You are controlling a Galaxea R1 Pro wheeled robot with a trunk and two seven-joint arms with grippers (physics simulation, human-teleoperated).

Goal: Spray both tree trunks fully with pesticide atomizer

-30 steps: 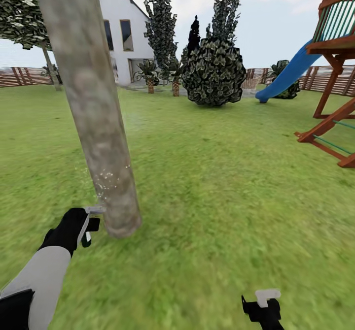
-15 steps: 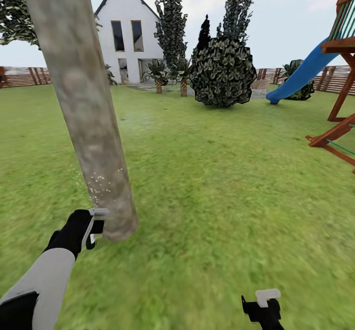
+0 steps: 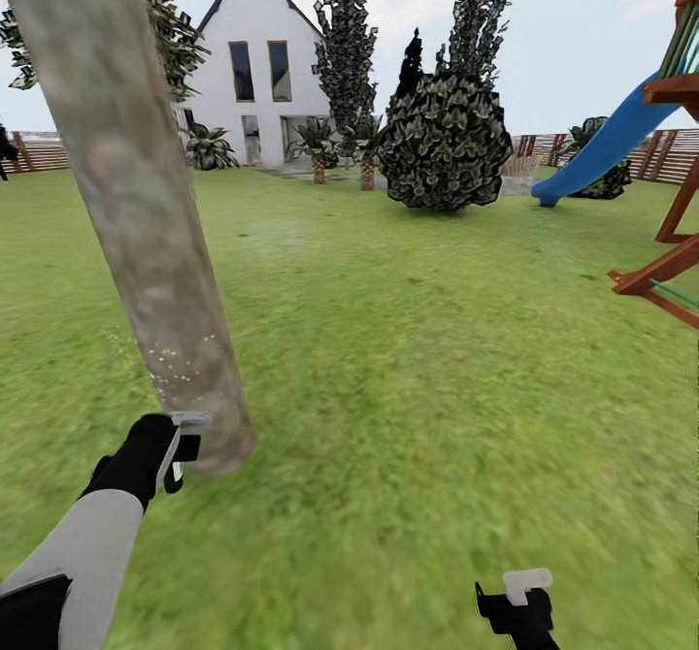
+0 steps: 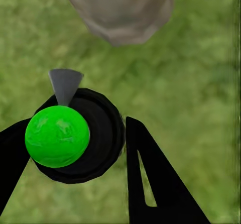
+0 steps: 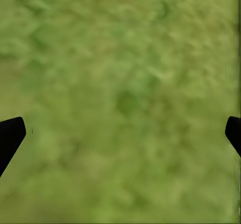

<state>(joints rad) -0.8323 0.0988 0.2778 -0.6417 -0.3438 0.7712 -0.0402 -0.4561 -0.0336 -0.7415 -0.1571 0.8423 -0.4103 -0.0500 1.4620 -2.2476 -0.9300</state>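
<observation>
A thick grey-beige tree trunk (image 3: 146,233) leans across the left of the head view, its base in the grass. White spray specks dot its lower part (image 3: 180,357). My left gripper (image 3: 180,448) hangs just beside the base, shut on the pesticide atomizer (image 3: 186,429). In the left wrist view the atomizer (image 4: 57,136) is a black round body with a bright green cap, and its grey nozzle points at the trunk's foot (image 4: 120,13); the left gripper (image 4: 75,143) clamps it from both sides. My right gripper (image 3: 519,600) is low over the grass, open and holding nothing (image 5: 120,133).
A leafy crown (image 3: 175,34) shows behind the near trunk. Farther off stand a white house (image 3: 257,68), dark cypress-like trees, a round bush (image 3: 447,141) and a brown fence (image 3: 39,153). A wooden play frame with a blue slide (image 3: 602,146) is at right.
The whole picture has shifted, so the camera has moved: the trunk now lies further left, the house further right. My left gripper keeps the atomizer beside the trunk's base. The right gripper is unchanged.
</observation>
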